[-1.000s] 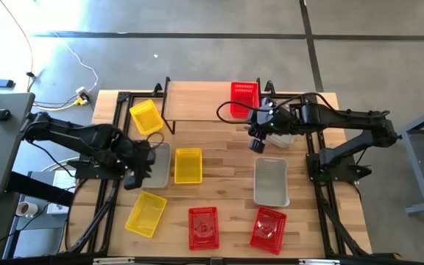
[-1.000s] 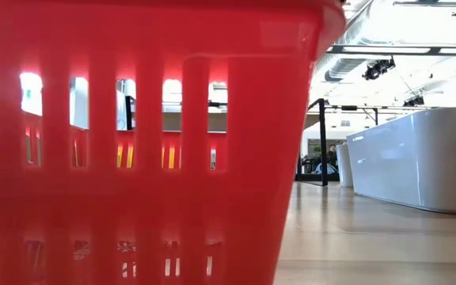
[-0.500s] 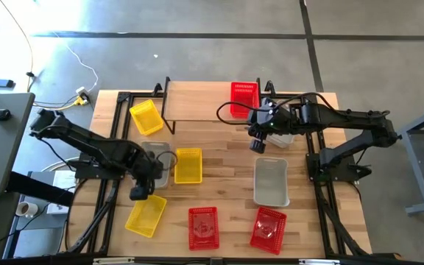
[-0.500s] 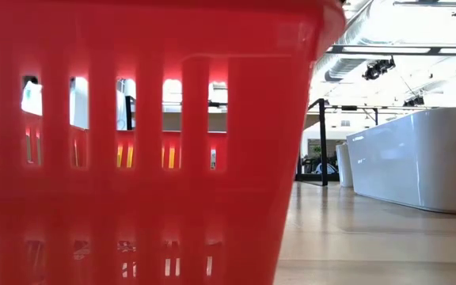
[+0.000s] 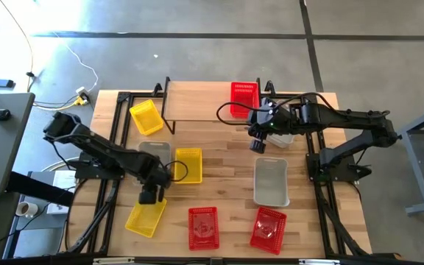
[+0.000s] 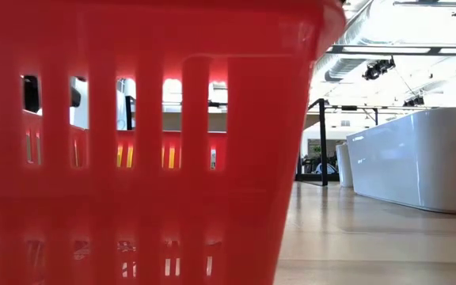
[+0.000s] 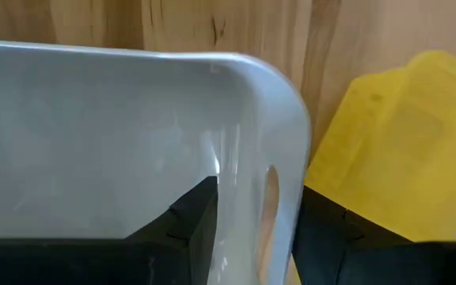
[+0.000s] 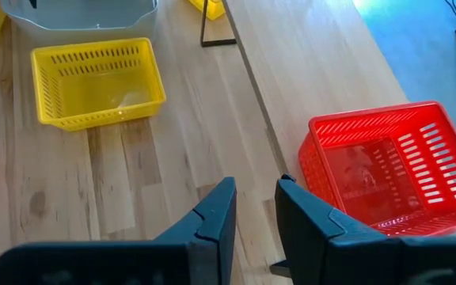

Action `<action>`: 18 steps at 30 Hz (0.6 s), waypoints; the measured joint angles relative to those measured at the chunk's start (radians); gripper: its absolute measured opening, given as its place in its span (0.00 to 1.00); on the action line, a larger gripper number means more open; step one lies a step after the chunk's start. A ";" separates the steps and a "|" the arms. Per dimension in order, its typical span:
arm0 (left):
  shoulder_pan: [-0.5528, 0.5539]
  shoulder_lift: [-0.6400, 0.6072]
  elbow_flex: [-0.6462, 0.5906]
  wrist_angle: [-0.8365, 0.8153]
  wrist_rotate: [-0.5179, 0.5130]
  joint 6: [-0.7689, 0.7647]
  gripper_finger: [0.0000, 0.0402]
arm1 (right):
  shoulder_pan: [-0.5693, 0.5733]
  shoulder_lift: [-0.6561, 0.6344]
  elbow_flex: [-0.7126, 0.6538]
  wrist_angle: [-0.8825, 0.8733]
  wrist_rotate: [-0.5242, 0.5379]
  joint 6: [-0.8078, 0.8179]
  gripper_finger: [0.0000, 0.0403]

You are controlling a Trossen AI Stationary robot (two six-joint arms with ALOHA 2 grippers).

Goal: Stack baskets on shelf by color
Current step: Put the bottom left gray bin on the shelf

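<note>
One red basket (image 5: 245,99) stands on the shelf (image 5: 197,103), at its right end; the other baskets are on the slatted table (image 5: 227,158), so we judge that the sorting is at its beginning.

The left gripper (image 5: 151,193) is at the left side of the table, low at the near end of a grey basket (image 5: 153,149). In the left wrist view, the left gripper (image 7: 258,198) has one finger inside the basket and one outside, with the white rim between them. It appears part open around this rim. A grip on the thin wall is sensible, because the basket is too wide to be taken across. A yellow basket (image 7: 394,150) lies just beside this corner, so a lift needs care not to drag it.

The right gripper (image 5: 258,143) hovers over the table in front of the shelf, near the red basket. In the right wrist view, the right gripper (image 8: 256,210) has its fingers a little apart and holds nothing. We think it waits there while the left arm works.

Two more red baskets (image 5: 203,227) lie at the near edge, and a second grey basket (image 5: 271,182) is on the right side. The grey ones look larger, so they probably need their own place on the shelf.
</note>
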 joint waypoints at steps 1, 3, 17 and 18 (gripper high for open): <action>0.000 0.009 0.000 0.005 0.000 -0.003 0.32 | 0.000 0.000 0.000 0.000 0.000 0.000 0.19; 0.000 0.028 0.000 0.024 -0.007 -0.005 0.32 | 0.000 0.000 0.000 0.000 0.000 0.000 0.19; -0.018 0.092 0.000 0.027 -0.011 -0.036 0.06 | 0.000 0.000 -0.001 0.002 0.000 0.001 0.19; -0.020 0.087 0.000 0.027 -0.012 -0.040 0.03 | 0.000 0.000 -0.001 0.002 0.000 0.002 0.19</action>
